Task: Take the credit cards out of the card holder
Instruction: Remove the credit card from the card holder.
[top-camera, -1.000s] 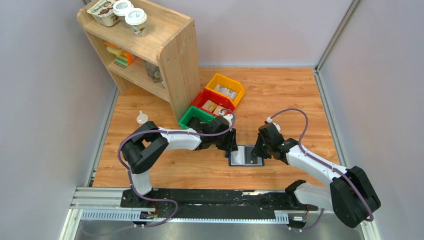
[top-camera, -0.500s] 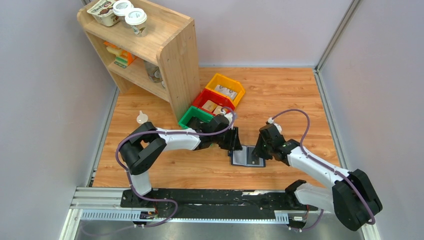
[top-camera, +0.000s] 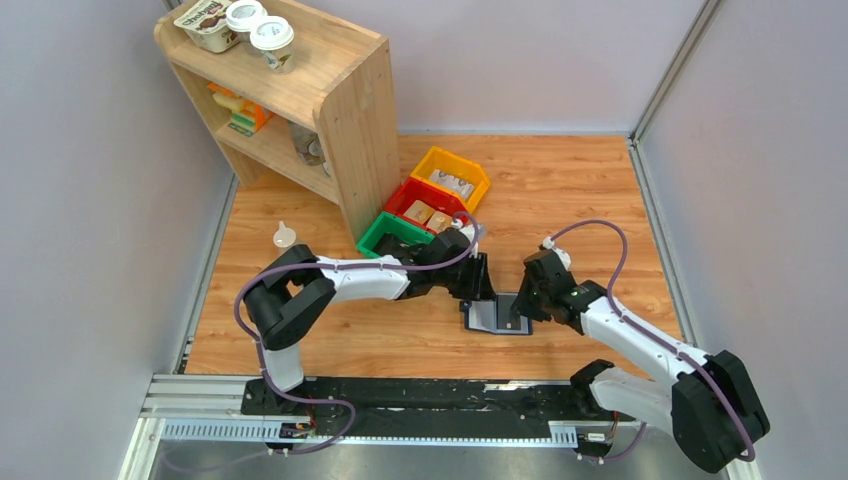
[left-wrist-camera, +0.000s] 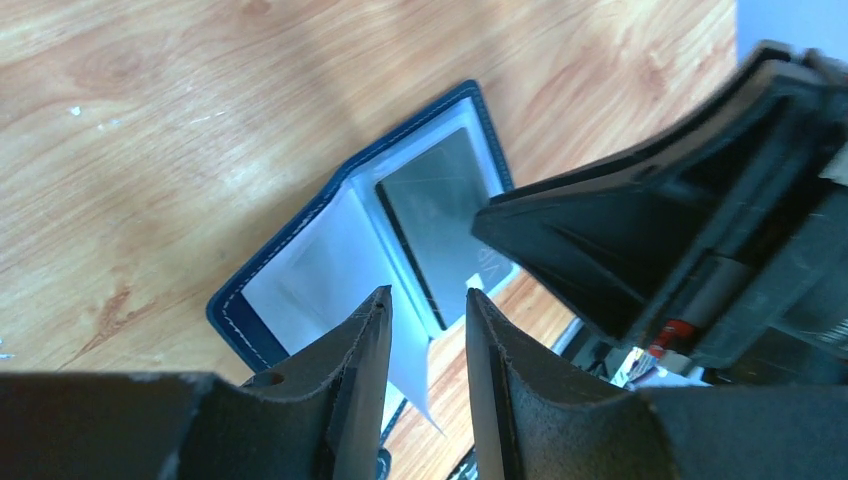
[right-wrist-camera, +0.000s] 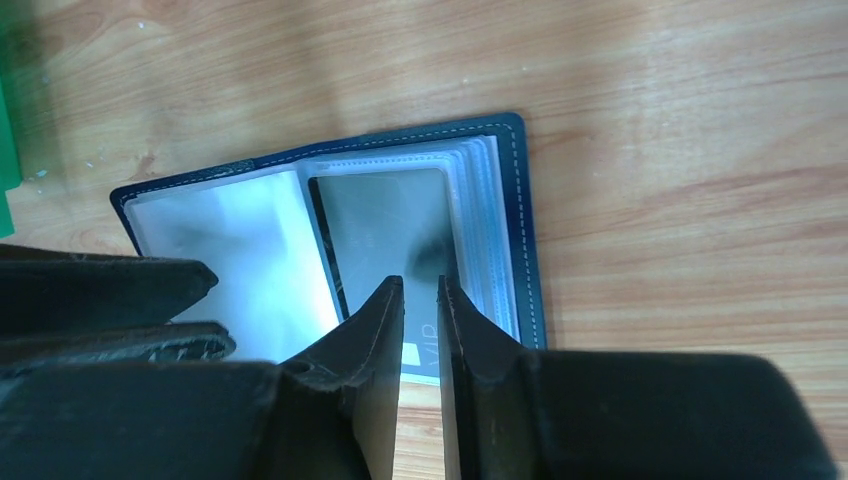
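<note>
The navy card holder (top-camera: 485, 318) lies open on the wooden table, its clear sleeves (right-wrist-camera: 240, 240) facing up. A grey credit card (right-wrist-camera: 380, 225) printed "VIP" sits in the right-hand sleeve, and its near end lies within the holder's edge. My right gripper (right-wrist-camera: 421, 285) hovers over that end, its jaws a narrow slit apart with nothing pinched. My left gripper (left-wrist-camera: 428, 298) stands open at the holder's (left-wrist-camera: 232, 318) left page. A loose clear sleeve corner (left-wrist-camera: 415, 375) rises into its gap beside the card (left-wrist-camera: 440, 210). From above, both grippers (top-camera: 480, 288) (top-camera: 522, 300) crowd the holder.
A wooden shelf (top-camera: 300, 100) with cups on top stands at the back left. Green (top-camera: 385, 235), red (top-camera: 425, 205) and yellow (top-camera: 455, 172) bins line up behind my left arm. A small white object (top-camera: 285, 237) lies on the left. Grey walls enclose the table.
My left arm has reached further right, over the holder's left page. The holder has shifted slightly right and turned a little. My right gripper has stayed over the holder's right side.
</note>
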